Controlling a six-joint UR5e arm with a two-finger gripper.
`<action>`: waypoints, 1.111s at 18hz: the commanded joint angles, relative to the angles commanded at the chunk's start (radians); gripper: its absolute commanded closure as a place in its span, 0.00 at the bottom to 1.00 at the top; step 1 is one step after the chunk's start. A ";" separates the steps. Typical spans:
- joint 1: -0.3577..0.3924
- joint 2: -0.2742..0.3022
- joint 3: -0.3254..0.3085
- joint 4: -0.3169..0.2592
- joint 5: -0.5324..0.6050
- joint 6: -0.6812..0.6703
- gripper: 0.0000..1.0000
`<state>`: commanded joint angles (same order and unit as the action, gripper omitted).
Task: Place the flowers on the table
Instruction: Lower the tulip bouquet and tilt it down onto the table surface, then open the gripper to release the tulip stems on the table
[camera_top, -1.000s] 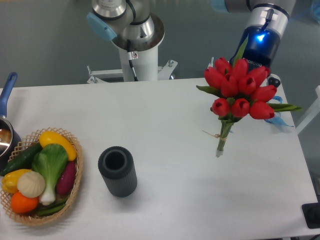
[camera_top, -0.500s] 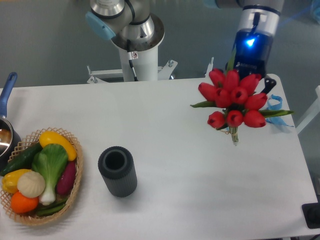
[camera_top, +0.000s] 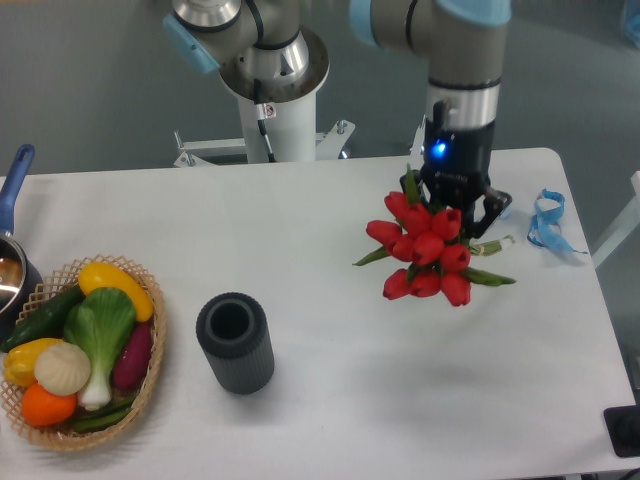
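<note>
The flowers, a bunch of red tulips with green leaves, hang just under my gripper over the right half of the white table. The blooms point toward the camera and down-left, and the stem ends show to their right. The gripper is shut on the bunch, with its dark fingers showing on either side above the blooms. I cannot tell whether the bunch touches the tabletop.
A loose light-blue ribbon lies near the right edge. A dark grey ribbed vase stands front-centre. A wicker basket of vegetables sits front-left, with a pot beside it. The arm's base stands behind the table.
The arm has swung left and down from the back right corner toward the table's middle right. The bunch has tilted, so its blooms now face the camera and its stem ends show to their right.
</note>
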<state>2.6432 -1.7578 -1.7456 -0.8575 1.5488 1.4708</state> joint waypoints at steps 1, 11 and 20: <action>-0.008 -0.015 -0.002 0.000 0.043 0.020 0.64; -0.098 -0.202 0.014 0.014 0.212 0.036 0.64; -0.112 -0.281 0.032 0.018 0.249 0.029 0.61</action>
<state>2.5311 -2.0386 -1.7135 -0.8391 1.7978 1.5002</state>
